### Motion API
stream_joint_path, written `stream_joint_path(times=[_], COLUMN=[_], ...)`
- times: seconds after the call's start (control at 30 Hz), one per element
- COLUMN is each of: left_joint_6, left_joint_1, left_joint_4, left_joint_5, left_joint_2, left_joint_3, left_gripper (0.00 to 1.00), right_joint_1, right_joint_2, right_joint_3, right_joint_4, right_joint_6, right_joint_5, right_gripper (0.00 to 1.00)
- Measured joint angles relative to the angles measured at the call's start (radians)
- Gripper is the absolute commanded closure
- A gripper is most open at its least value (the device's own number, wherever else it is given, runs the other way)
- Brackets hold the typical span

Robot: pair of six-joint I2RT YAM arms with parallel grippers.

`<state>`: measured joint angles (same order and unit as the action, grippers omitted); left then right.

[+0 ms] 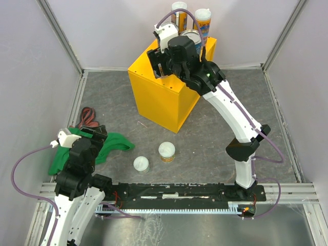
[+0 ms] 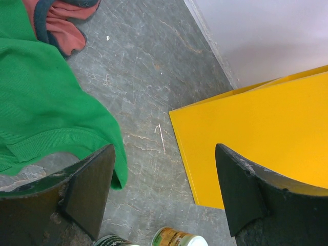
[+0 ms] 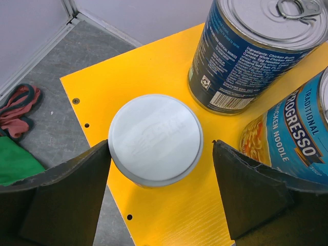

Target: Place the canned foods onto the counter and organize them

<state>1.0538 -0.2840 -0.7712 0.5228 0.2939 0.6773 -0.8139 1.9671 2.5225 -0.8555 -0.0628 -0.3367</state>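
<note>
The right hand hung over the counter with its fingers spread to either side of a short white-lidded can. The can stood upright on the yellow top. A sliver of yellow showed between the lid and the finger at 3 o'clock, and the finger at 9 o'clock was at or just off the rim, so the hand was released, not grasping.

Two blue-labelled cans stood at 1 and 3 o'clock of the short can, the nearer one just beside the finger on that side. Two tall orange-labelled cans stood along the counter's 12 o'clock edge.

This looked like the set-down of the third kind of can. The short can sat near the counter's 8 o'clock edge, so a clean exit seemed to call for a straight vertical lift. The fingers would need to close on the short can and open again before that lift, with no sideways drift toward the blue cans or the edge. Only then should the arm swing away.

Two more short cans waited on the tabletop, at about 6 o'clock of the counter and well apart from it. The left hand hovered released and empty near the green cloth, at 8 o'clock of the counter.
</note>
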Motion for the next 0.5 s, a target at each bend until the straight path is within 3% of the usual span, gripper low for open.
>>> stream_joint_path(times=[0.2,0.5], left_joint_6=[0.000,0.000], left_joint_1=[0.000,0.000], left_joint_4=[-0.002,-0.004], left_joint_5=[0.000,0.000], left_joint_2=[-0.008,-0.011], left_joint_3=[0.001,0.001], left_gripper=[0.15,0.16], right_joint_1=[0.005,0.013], right_joint_2=[-0.003,-0.033], right_joint_3=[-0.021,-0.134], right_joint_4=[0.032,0.121], right_joint_6=[-0.003,-0.015], right_joint_5=[0.005,0.024], right_gripper=[0.20,0.38])
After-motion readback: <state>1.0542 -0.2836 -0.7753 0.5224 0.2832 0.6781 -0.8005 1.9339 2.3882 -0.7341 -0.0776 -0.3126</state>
